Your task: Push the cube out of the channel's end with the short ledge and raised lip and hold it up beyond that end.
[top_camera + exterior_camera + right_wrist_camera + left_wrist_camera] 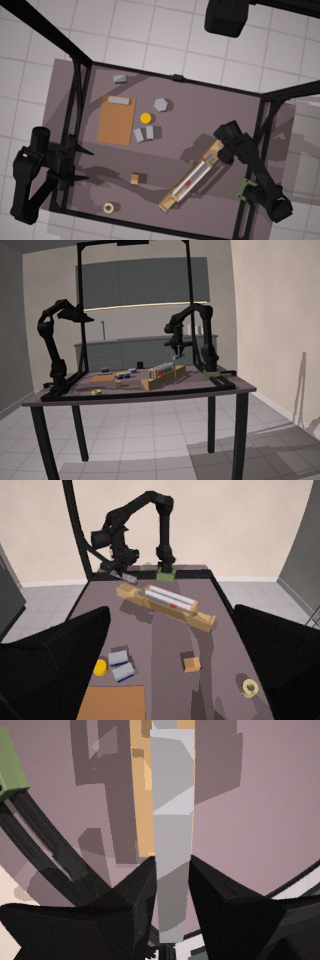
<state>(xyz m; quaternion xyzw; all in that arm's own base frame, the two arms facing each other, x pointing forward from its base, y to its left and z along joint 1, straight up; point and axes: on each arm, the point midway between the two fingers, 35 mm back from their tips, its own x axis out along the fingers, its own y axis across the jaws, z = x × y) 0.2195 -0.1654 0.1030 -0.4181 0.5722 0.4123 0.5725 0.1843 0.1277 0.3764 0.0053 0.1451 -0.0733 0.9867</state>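
A tan wooden channel (pixel 191 175) with clear side walls lies diagonally on the table. A small red cube (pixel 187 183) sits inside it near the middle. The channel's lower end (pixel 165 204) shows a short ledge. My left gripper (pixel 219 155) hangs above the channel's upper end, shut on a long grey bar (pixel 210 158). In the left wrist view the bar (pixel 172 847) sticks out from between the fingers over the tan channel (pixel 142 780). In the exterior view the bar (pixel 176 357) is well above the channel (pixel 162 375). My right gripper (pixel 89 166) is open and empty, high at the table's other side.
An orange mat (pixel 116 120) with a grey block (pixel 118 100) lies at the back. Near it are two grey blocks (pixel 144 133), a yellow disc (pixel 145 117) and a grey hexagon (pixel 160 104). A small tan cube (pixel 134 178) and a pale ring (pixel 108 207) lie towards the front.
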